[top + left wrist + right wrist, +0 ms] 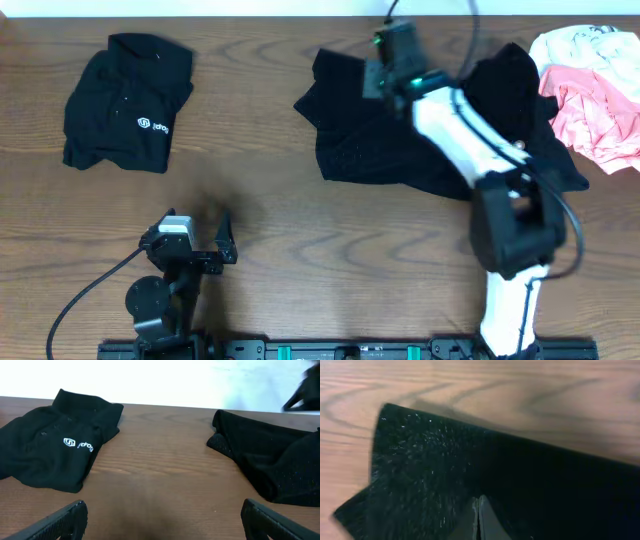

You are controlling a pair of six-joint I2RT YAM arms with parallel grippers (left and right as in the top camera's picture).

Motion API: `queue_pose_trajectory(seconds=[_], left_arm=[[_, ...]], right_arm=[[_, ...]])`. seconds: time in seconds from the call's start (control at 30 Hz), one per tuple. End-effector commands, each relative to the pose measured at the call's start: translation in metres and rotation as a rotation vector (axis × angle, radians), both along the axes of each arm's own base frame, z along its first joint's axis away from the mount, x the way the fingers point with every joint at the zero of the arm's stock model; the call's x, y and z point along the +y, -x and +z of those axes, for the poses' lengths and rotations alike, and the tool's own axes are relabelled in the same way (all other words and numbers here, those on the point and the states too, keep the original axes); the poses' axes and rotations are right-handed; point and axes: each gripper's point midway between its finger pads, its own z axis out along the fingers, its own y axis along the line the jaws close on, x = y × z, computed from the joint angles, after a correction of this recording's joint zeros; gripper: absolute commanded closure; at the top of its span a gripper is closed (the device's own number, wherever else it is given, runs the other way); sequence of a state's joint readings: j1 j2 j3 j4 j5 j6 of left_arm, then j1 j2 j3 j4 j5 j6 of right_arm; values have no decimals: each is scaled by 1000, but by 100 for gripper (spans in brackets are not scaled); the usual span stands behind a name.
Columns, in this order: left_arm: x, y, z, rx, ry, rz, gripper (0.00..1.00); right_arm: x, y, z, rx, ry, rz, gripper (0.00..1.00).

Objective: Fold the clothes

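Observation:
An unfolded black shirt [365, 145] lies spread at the table's back middle. It also shows in the left wrist view [280, 465]. My right gripper [385, 72] is over its left part. In the right wrist view the fingers [479, 512] are shut above the black fabric [425, 460], whose edge lies flat on the wood. A folded black shirt with a white logo [125, 100] lies at the back left, also seen in the left wrist view [55, 452]. My left gripper [228, 243] is open and empty above bare wood [162, 520] near the front left.
A pile of pink and white clothes [590, 95] lies at the back right corner. The right arm [480, 150] stretches across the black shirt. Cables run from both arm bases at the front edge.

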State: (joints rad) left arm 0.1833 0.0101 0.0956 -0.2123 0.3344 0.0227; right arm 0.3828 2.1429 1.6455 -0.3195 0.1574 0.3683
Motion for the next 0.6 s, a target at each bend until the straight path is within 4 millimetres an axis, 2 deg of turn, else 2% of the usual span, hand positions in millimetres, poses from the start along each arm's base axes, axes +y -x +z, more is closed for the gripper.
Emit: queue_pose_trajectory(seconds=[0.0, 0.17, 0.33, 0.43, 0.57], left_arm=[[1, 0, -12, 23, 3, 1, 2], [1, 0, -12, 24, 3, 1, 2], [1, 0, -12, 23, 3, 1, 2], [1, 0, -12, 24, 3, 1, 2], [1, 0, -12, 23, 3, 0, 2]], right_arm=[[7, -4, -45, 21, 17, -45, 99], [35, 2, -90, 60, -17, -38, 99], [65, 19, -125, 157, -119, -25, 99], [90, 35, -141, 225, -178, 35, 99], [130, 63, -144, 266, -191, 139, 99]])
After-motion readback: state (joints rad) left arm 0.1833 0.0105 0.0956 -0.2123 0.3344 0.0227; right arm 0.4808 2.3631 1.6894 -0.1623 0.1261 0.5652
